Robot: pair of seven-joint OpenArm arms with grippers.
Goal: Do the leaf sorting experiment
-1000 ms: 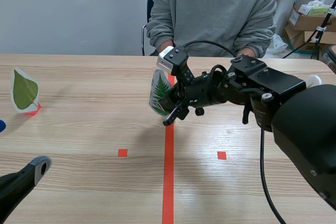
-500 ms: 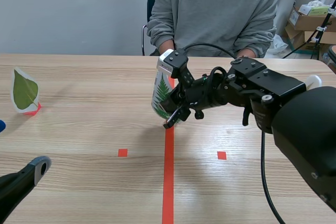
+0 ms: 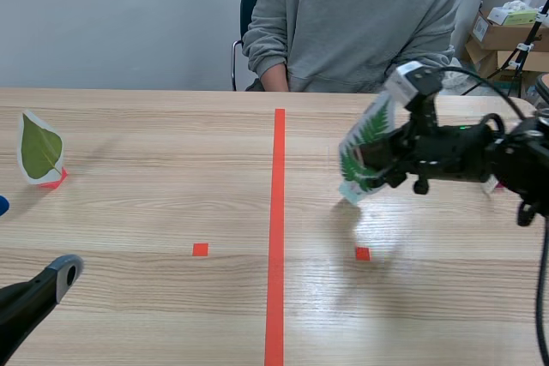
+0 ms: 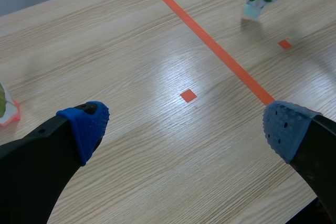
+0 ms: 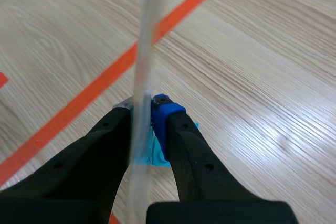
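The laminated white card printed with a green fern leaf (image 3: 364,153) is clamped in my right pincer (image 3: 379,165). It hangs tilted, low over the wooden counter (image 3: 154,212), right of the long orange-red tape line (image 3: 276,212) and just beyond a small red square. In the right wrist view I see the card edge-on, with the blue pads closed on its lower part. I cannot tell whether its lowest corner touches the wood.

My left pincer (image 4: 184,129) rests wide open and empty at the near left. A second white card with a broad green leaf (image 3: 39,150) stands at the far left on a red stand, well apart from the fern card.

The risks, as I judge them:
- The grip covers only a narrow strip of slick laminate, so a quick swing could let the card pivot or slip out.
- Lowering it corner-first could buckle it against the counter.
- If it is released while tilted, it may fall flat or land off its mark.

I see no sorting bins on the counter. Cardboard boxes (image 3: 506,32) sit in the far right background, and I can't make out their contents. A person in a grey sweatshirt (image 3: 356,15) sits across from me.
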